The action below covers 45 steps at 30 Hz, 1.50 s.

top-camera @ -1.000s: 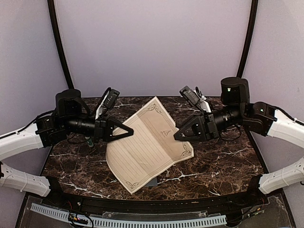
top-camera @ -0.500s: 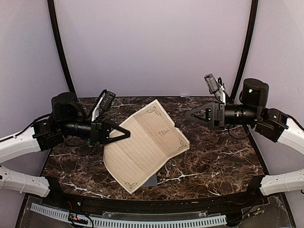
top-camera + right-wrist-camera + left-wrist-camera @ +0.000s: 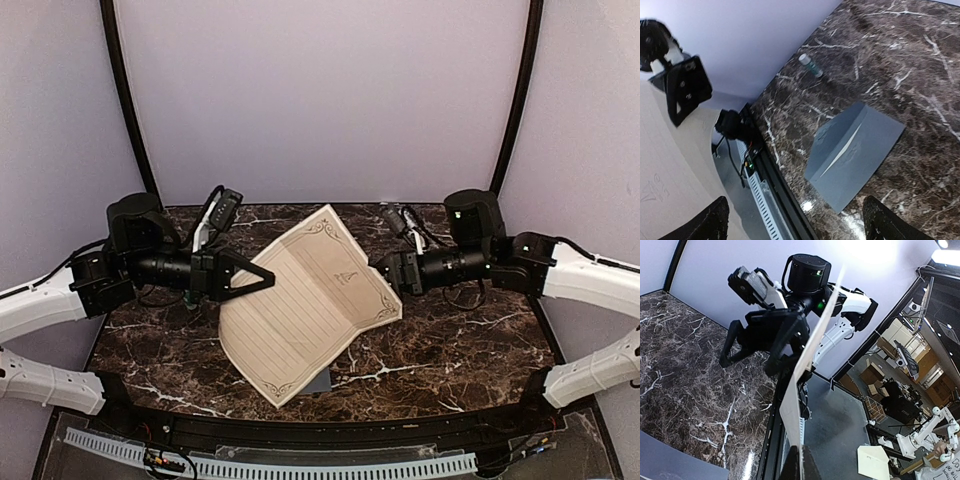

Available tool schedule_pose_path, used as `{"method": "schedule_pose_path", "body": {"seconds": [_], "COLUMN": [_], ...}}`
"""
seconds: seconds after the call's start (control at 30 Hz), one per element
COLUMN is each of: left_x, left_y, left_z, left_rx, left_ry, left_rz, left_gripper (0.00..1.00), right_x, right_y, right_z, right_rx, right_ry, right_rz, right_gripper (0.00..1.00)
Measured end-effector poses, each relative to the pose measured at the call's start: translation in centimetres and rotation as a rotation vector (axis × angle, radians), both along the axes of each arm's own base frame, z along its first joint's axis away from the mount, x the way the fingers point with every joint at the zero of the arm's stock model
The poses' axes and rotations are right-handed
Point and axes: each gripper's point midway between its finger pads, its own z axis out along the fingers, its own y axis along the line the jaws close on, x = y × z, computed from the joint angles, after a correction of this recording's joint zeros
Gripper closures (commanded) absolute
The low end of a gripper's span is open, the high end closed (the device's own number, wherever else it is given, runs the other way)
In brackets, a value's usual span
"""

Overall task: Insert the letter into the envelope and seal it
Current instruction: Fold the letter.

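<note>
The cream letter [image 3: 305, 300] hangs unfolded and tilted above the table, with my left gripper [image 3: 268, 281] shut on its left edge. In the left wrist view the letter [image 3: 807, 360] shows edge-on, rising from between the shut fingers [image 3: 792, 466]. My right gripper [image 3: 385, 272] stands open just off the sheet's right edge, holding nothing. Between its spread fingertips [image 3: 719, 216], the right wrist view shows the grey-blue envelope [image 3: 855, 150] lying flat on the marble below. From above, only a sliver of the envelope [image 3: 319, 382] shows under the sheet.
A small green tube with a white cap [image 3: 810, 65] lies on the marble [image 3: 470, 340] beyond the envelope. A white slotted cable duct [image 3: 270, 465] runs along the table's near edge. Curved black poles [image 3: 125, 100] stand at the back corners.
The right gripper opened and let go of the letter's right edge, drew back to the right, then returned close to that edge. The left gripper kept its hold, and the sheet barely shifted.
</note>
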Motion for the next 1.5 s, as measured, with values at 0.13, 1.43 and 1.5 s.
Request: {"method": "schedule_pose_path", "body": {"seconds": [0.13, 1.43, 1.5], "left_x": [0.2, -0.5, -0.5], "left_y": [-0.2, -2.1, -2.1], "left_z": [-0.1, -1.2, -1.1], "left_rx": [-0.001, 0.01, 0.007], "left_ry": [0.006, 0.065, 0.062], "left_rz": [0.0, -0.114, -0.117], "left_gripper": [1.0, 1.0, 1.0], "right_x": [-3.7, -8.5, -8.7], "right_y": [1.9, 7.0, 7.0], "right_z": [0.7, 4.1, 4.1], "right_rx": [0.043, 0.232, 0.234], "right_ry": [0.008, 0.007, 0.013], "right_rz": [0.161, 0.447, 0.456], "right_gripper": [0.1, 0.8, 0.82]}}
